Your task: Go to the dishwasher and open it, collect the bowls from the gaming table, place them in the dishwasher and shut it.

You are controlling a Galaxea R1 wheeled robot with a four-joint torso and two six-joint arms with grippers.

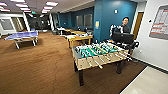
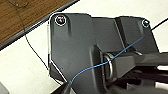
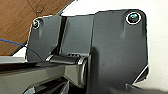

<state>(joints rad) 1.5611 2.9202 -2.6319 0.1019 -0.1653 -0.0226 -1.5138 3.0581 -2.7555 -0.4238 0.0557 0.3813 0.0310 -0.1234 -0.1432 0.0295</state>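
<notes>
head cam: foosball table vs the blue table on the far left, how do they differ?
The foosball table stands near, its green field crossed by rods, in a light wood body on dark legs. The blue table stands far off, with a flat blue top on pale legs. A person stands behind the foosball table; nobody is seen at the blue one. Both stand on the brown floor.

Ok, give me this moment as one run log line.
phase: driving | ahead: foosball table | behind it: yellow-sided gaming table | person at monitor | floor: brown carpet
</notes>
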